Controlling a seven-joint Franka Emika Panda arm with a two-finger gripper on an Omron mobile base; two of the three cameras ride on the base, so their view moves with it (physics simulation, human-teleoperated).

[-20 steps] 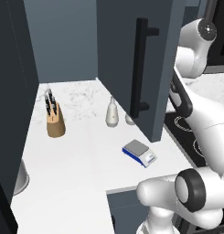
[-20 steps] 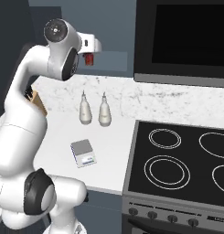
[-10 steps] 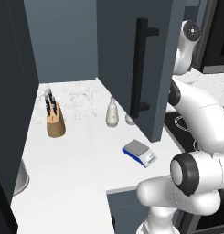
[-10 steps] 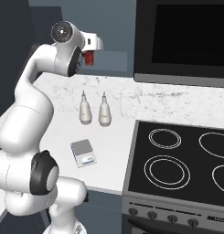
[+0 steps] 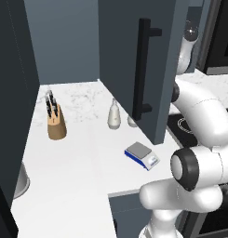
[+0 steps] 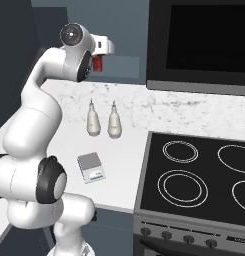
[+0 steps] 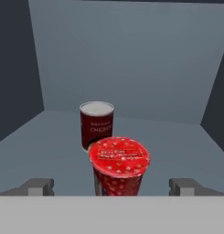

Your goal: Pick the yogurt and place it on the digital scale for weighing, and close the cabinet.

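Hand view, lower centre: the yogurt (image 7: 119, 171) sits between the gripper (image 7: 112, 186)'s spread fingers, a light, rigid little cup best pinched around its sides, mid-height.

A kitchen: marble-look counter (image 5: 83, 167), knife block (image 5: 56, 122), black stovetop (image 6: 199, 180), built-in oven (image 6: 204, 45), and dark cabinet (image 5: 138, 60).
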